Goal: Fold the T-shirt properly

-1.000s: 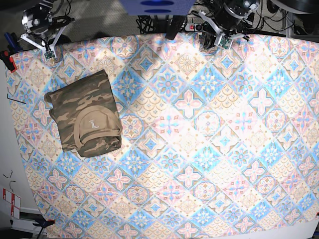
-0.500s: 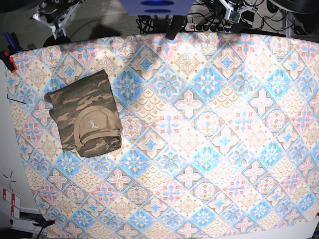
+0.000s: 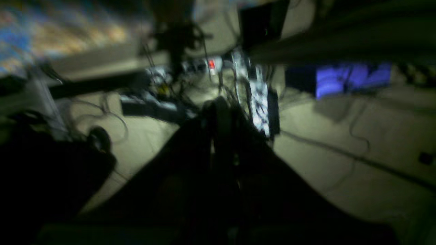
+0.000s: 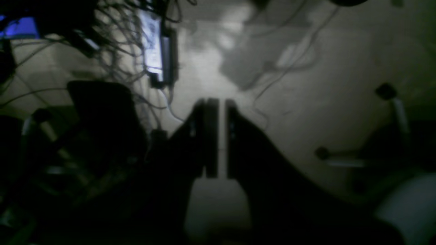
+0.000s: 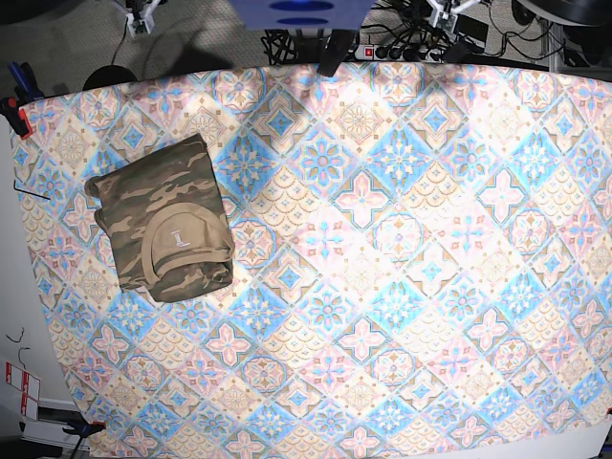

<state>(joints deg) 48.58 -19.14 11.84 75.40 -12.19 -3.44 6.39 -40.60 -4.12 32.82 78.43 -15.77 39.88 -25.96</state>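
patterned tablecloth (image 5: 402, 239) spread wide, folded t-shirt (image 5: 167, 229) lying compact near its left edge, collar label up. looks finished, nothing left but tidying. left gripper (image 3: 218, 112) and right gripper (image 4: 218, 136) clenched, empty, off the table.

left gripper (image 3: 218, 112) closed, right gripper (image 4: 221, 112) closed (empty)

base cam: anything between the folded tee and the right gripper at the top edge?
Nothing but bare tablecloth. In the base view the T-shirt lies folded at left, the right gripper is beyond the table's far edge, shut and empty.
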